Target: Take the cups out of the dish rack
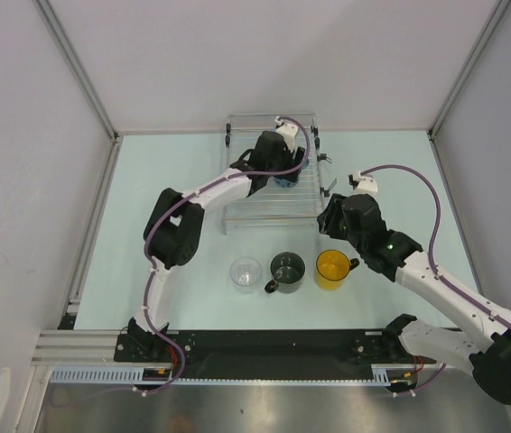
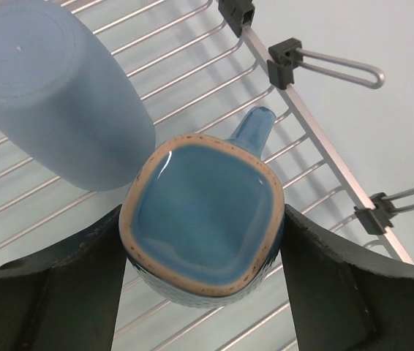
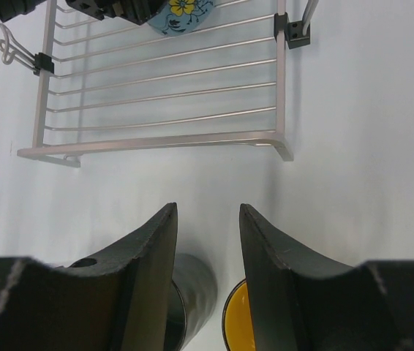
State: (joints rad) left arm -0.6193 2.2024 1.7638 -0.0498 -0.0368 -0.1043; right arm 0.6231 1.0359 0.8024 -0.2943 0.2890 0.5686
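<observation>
Two arms reach out from the near edge of the tabletop. The left arm bends at a raised elbow and stretches its forearm forward over the dish rack, with its left tool pointing down at the rack's far right part. In the left wrist view its dark fingers press against opposite sides of the blue handled mug, gripping it. The right arm runs diagonally in from the right. Its right tool hangs by the rack's near right corner, jaws parted with nothing between them.

The blue handled mug is being lifted off the rack's bars. A squarish glazed blue face with a speckled tan edge is turned to the camera, and the handle points toward the rack's rail. Just beside it the pale blue handleless cup stands upside down on the bars. In front of the rack, three cups stand upright in a row on the tabletop: the clear glass tumbler, the dark grey mug and the yellow mug.

The tabletop is pale mint, enclosed by white panels in metal framing.
</observation>
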